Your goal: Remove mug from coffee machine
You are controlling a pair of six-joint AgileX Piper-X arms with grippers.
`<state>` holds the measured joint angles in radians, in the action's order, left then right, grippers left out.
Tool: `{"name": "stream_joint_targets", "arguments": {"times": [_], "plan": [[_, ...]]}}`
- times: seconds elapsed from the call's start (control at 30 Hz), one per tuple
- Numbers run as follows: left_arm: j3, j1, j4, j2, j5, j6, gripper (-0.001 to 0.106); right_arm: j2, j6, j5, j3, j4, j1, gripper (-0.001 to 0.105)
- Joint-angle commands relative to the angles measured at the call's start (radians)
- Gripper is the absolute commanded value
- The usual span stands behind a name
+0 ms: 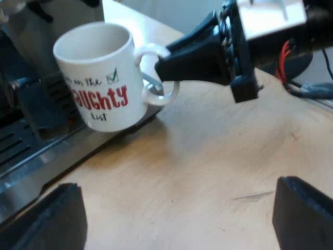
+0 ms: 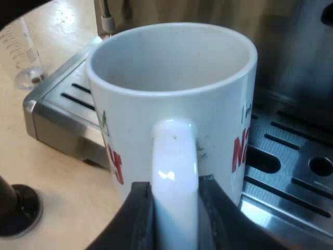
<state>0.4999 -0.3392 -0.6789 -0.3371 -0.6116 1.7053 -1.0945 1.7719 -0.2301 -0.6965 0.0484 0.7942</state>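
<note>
A white mug point(image 1: 99, 78) with red lettering hangs tilted over the edge of the espresso machine's drip tray point(image 1: 21, 151), its base just above the wooden table point(image 1: 218, 156). My right gripper point(image 1: 161, 70) is shut on the mug's handle point(image 1: 156, 94). In the right wrist view the handle point(image 2: 174, 166) is pinched between that gripper's point(image 2: 174, 208) two black fingers, and the mug point(image 2: 171, 78) looks empty. My left gripper point(image 1: 177, 219) is open low over the bare table, a short way from the mug, with nothing between its fingers.
The slotted metal drip tray point(image 2: 291, 151) lies under and behind the mug. A measuring glass point(image 2: 23, 52) stands on the table beside the tray's corner. A black round tamper knob point(image 2: 13, 205) sits on the table near my right gripper.
</note>
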Motion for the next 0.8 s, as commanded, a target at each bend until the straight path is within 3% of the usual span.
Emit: {"name": "stream_joint_targets", "arguments": {"times": [0.03, 0.23, 0.6, 0.8], "plan": [[-0.036, -0.004, 0.004, 0.000, -0.007, 0.002, 0.079, 0.040, 0.012, -0.033, -0.011, -0.006, 0.004, 0.000], [-0.041, -0.004, 0.004, -0.001, -0.012, 0.002, 0.079, 0.091, 0.004, -0.064, 0.015, -0.006, 0.004, 0.000], [-0.041, -0.004, 0.004, -0.001, -0.020, 0.003, 0.079, 0.255, -0.025, -0.154, 0.161, -0.006, 0.004, 0.000], [-0.041, -0.006, 0.059, -0.025, -0.020, 0.003, 0.079, 0.314, -0.025, -0.203, 0.183, -0.006, 0.004, 0.000]]}}
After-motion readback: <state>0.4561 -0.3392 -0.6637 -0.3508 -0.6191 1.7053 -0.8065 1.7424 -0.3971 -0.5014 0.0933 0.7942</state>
